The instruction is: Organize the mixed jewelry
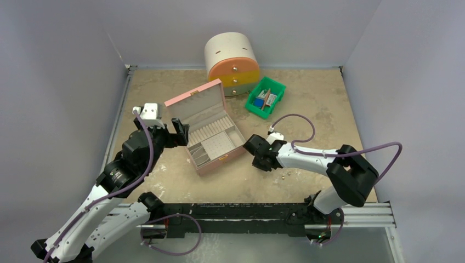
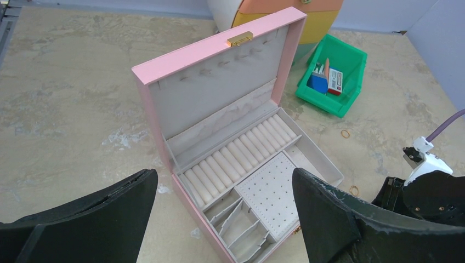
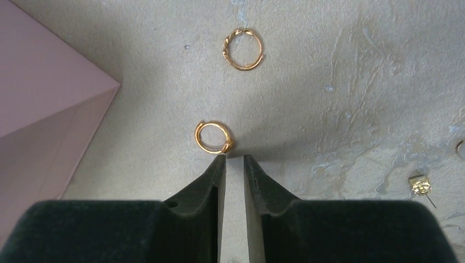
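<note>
Although the small gold hoop (image 3: pixel 213 136) is almost round and so has hardly any long axis, it lies flat on the table (image 3: pixel 356 82) with its thin open end on the side nearer the pink jewelry box (image 3: pixel 44 82) and its beaded end turned away from the box, toward the right gripper (image 3: pixel 234 159). That hoop rests on bare table just off a corner of the box, apart from it. It sits right at the tip of the finger nearer the box, outside the gap; whether the bead touches that tip cannot be told. The right gripper's fingers (image 3: pixel 211 181) are drawn close, leaving only a narrow slit, and nothing lies in it. A twisted gold ring (image 3: pixel 243 49) lies flat too, a little farther from the box than the hoop and well ahead of the fingertips. A gold stud (image 3: pixel 420 185) lies much farther from the box, beyond the other finger, its pin pointing away from the box. At the open box's other side, the left gripper (image 2: pixel 223 181) has its fingers spread wide and holds nothing.
</note>
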`<state>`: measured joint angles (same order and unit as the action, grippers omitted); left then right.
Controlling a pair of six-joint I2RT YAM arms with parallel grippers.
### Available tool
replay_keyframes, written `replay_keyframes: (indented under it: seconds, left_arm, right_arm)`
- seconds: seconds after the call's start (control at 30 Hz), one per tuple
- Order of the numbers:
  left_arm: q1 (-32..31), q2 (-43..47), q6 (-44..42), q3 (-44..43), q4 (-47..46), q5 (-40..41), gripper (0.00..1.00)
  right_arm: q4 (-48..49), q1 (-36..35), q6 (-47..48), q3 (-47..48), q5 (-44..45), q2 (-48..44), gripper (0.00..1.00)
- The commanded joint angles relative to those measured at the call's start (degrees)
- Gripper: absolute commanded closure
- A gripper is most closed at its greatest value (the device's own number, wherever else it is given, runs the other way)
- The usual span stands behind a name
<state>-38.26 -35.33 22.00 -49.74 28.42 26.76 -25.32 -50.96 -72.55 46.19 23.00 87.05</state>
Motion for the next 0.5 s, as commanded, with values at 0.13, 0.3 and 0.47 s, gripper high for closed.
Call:
replay_keyframes:
  seconds: [0.13,0.3,0.47]
  left_arm:
    - [0.42,0.61,0.24,-0.89,-1.78,-0.57,0.07]
    - [0.39,0.51,0.24,-0.82,-1.78,-0.62,0.07]
    - [0.43,0.52,0.24,-0.77,-1.77,-0.66,0.07]
  right_arm:
    - [-0.85,-0.19,-1.68,2.76,1.60,-1.95,0.79]
    - [-1.40,-0.11,-2.40,3.23,3.15,-1.91,0.78]
    - [-1.62,0.05,-3.06,3.98,4.71,-1.55,0.78]
